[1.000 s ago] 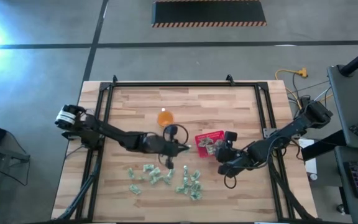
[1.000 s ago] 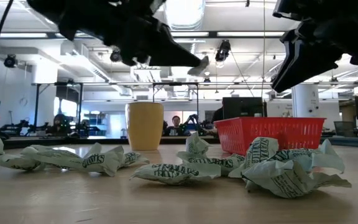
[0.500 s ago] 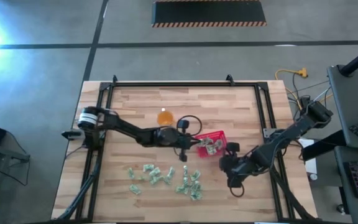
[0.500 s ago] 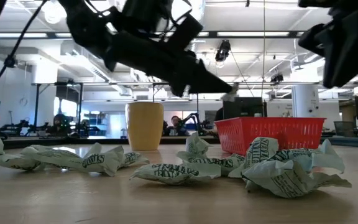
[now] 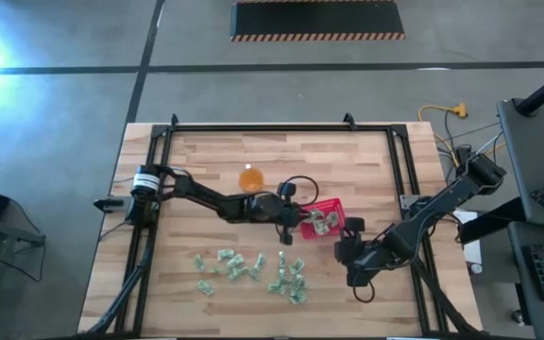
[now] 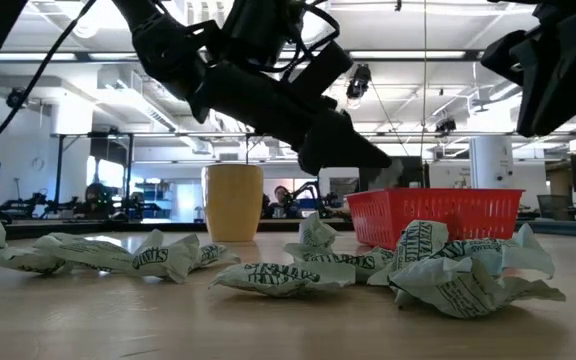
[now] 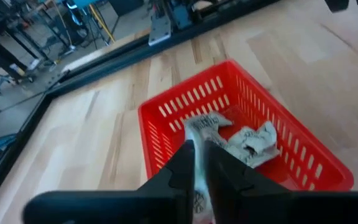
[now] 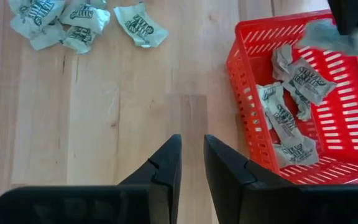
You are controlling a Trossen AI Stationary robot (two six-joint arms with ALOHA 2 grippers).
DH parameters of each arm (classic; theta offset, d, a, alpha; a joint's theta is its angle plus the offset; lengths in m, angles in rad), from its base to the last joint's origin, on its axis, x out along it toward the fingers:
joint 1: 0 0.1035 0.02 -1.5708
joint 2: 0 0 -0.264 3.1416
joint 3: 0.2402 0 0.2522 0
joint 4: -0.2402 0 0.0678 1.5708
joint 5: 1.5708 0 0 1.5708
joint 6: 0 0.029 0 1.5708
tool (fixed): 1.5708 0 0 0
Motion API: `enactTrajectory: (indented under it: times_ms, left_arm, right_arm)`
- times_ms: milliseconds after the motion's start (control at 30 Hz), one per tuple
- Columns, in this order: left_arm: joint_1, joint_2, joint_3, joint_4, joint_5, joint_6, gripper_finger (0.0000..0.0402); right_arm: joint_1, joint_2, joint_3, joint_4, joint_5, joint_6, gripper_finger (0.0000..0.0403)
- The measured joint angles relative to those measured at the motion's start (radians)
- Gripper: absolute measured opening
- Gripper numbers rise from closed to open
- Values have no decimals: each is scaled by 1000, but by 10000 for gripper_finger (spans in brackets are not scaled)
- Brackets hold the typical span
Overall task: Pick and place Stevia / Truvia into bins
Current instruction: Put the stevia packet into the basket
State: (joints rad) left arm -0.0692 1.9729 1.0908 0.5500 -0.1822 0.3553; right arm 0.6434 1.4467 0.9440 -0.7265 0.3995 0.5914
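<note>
The red basket (image 5: pixel 324 210) stands right of the table's middle and holds several green-and-white packets (image 7: pixel 250 140). My left gripper (image 7: pixel 197 152) hangs over the basket's left part, shut on one packet (image 7: pixel 202 127). In the low view its tip (image 6: pixel 383 160) hangs just above the basket's rim (image 6: pixel 433 195). More packets (image 5: pixel 253 272) lie crumpled on the wood near the front edge. My right gripper (image 8: pixel 191 152) hangs above bare wood at the basket's near right side. It points steeply down, its fingers a little apart with nothing between them. My left gripper pinches one packet between its two fingers. The packet's free end (image 7: pixel 205 124) sticks out past the fingertips, above the basket's floor. The fingers come from the table's left, slanting a little down. The packet is lifted clear, seen also as a pale scrap (image 8: pixel 331 34).
An orange cup (image 5: pixel 250 178) stands left of and behind the basket. A black frame (image 5: pixel 163 142) runs around the wooden tabletop. Bare wood lies between the loose packets (image 8: pixel 73 22) and the basket's wall (image 8: pixel 241 106).
My left gripper has travelled toward the table's right and down, carrying the packet from left of the basket to over it. My right gripper has drawn back from the basket toward the near edge and tipped more steeply down.
</note>
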Motion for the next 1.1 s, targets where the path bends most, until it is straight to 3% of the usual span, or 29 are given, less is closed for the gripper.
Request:
enactTrajectory:
  times_ms: [233,367,467,667,833,1100]
  left_arm:
    - [0,-11,6,-10,-1,0,106]
    - [-1,-43,3,-34,-1,-4,144]
    - [-9,-98,7,-159,-2,-8,160]
    - [-40,-228,-2,-442,-1,-83,164]
    - [-82,-324,-24,-637,0,-155,164]
    - [-146,-434,-137,-662,-6,-270,164]
  right_arm:
    - [0,2,-7,33,97,-4,59]
    - [0,7,-36,199,124,-113,60]
    - [0,26,-59,368,115,-255,63]
    - [-19,80,-89,618,-5,-461,63]
    - [-53,132,-90,704,-104,-490,66]
    - [-122,248,-84,811,-270,-476,67]
